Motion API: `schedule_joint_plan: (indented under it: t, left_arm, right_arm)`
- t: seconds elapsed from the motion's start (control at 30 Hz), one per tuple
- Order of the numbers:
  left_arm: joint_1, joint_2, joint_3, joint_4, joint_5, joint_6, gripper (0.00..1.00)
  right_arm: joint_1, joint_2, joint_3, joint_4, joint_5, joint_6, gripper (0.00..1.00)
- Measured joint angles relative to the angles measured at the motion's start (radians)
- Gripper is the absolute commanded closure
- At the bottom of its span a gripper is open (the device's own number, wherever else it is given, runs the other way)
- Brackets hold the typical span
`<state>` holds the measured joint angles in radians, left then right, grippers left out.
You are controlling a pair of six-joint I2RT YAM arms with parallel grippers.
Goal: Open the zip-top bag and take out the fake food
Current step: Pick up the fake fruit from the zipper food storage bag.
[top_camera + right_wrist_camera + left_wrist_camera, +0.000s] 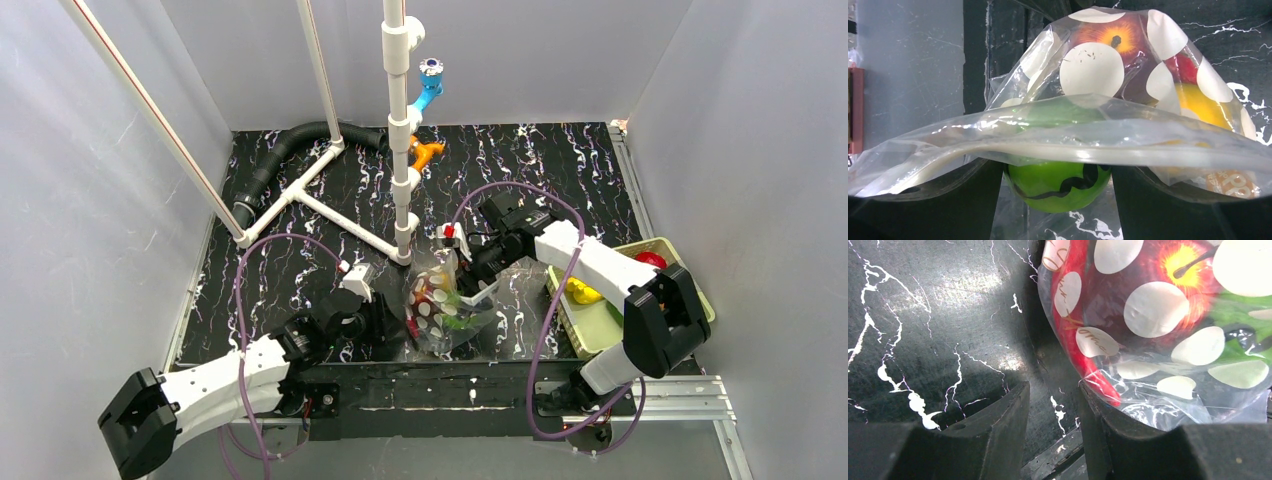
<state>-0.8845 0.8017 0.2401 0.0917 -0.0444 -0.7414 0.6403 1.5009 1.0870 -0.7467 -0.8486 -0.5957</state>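
The right claw [1055,175] stands wide apart and, as far as I can see, clamps a round green fruit. The thick lip of the clear, crinkly zip-top bag [1098,75], printed with whitish dots, stretches across in front of both its fingers. The glossy green plastic fruit [1058,187] sits in the gap behind the film. Whether those fingers are inside the mouth or only pressed against it, I cannot tell. Opposite, the left claw [1053,395] is partly open with just the black, white-veined table [923,315] showing in its gap, and the bag's bulging corner rests on one finger, unpinched. The bag sits near the table's front edge between the two arms, holding a red plastic apple [1148,280], a red plastic chilli [1073,300] and a yellow piece [1198,105]. Off to the right, the pale yellow-green mesh basket [598,322] has a red piece [650,260] and a yellow one [583,292] in it. The worry is that nothing anchors the bag. If the right claw pulls on the round green fruit with film in between, it may drag the whole bag along or squirt the slick fruit sideways. The lip could also slip off the fingers and fall shut, and a push might slide the bag towards the front edge.
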Motion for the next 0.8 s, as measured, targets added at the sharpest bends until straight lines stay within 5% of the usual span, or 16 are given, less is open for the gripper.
schedule_joint_plan:
  t: [0.63, 0.8]
  left_arm:
    - [0.002, -0.068, -0.003, -0.019, 0.0, -0.007, 0.44]
    - [0.002, -0.084, -0.003, -0.018, 0.009, -0.003, 0.25]
  right_arm:
    - [-0.037, -0.031, 0.015, -0.034, -0.039, -0.007, 0.88]
    - [-0.039, -0.031, 0.014, -0.01, -0.036, 0.027, 0.88]
